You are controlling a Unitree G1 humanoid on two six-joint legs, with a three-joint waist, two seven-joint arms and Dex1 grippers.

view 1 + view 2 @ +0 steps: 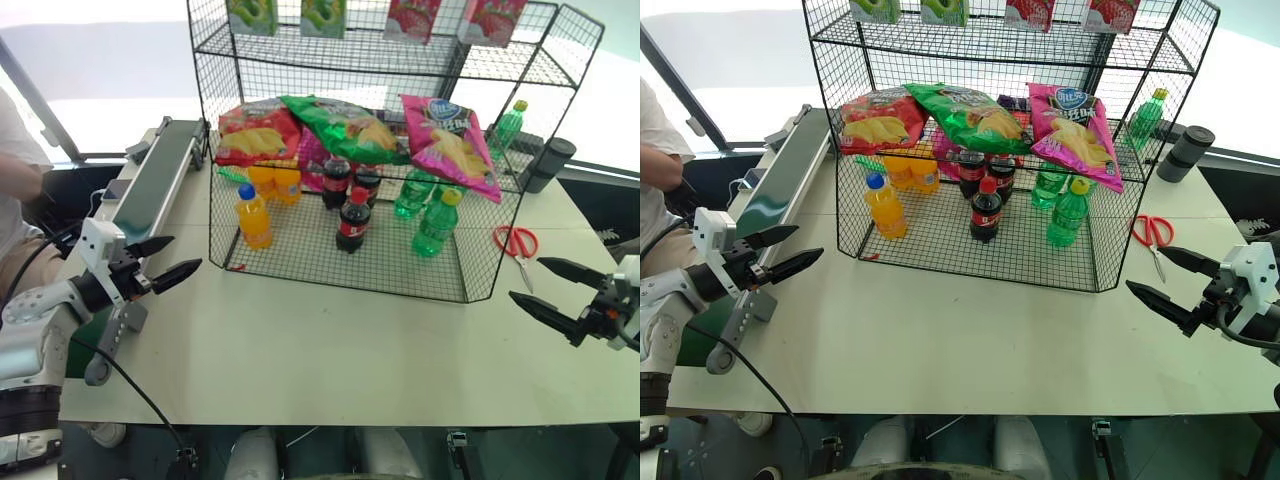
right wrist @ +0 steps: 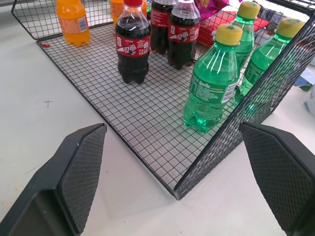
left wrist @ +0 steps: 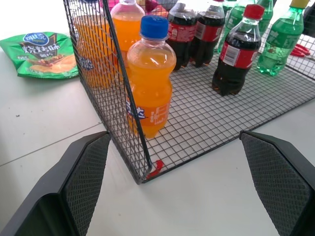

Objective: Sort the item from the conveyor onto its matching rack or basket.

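Now my left gripper point(image 1: 170, 258) and right gripper point(image 1: 538, 288) are both wide open, holding nothing; the pink bag point(image 1: 450, 142) seems to lie on the rack point(image 1: 420, 262).

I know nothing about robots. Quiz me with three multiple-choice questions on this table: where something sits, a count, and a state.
1. Where does the magenta-pink crinkly snack bag lie?
A. on the dark green conveyor belt
B. on the middle tier of the black wire-mesh rack
C. on the table by the red-handled scissors

2. How many dark cola bottles stand in the rack?
A. one
B. three
C. five

3. How are the left gripper and right gripper?
A. both open, empty
B. both holding bottles
C. left holding a bag

B: it rests beside the green bag.
B: three red-labelled bottles.
A: fingers spread, nothing between.
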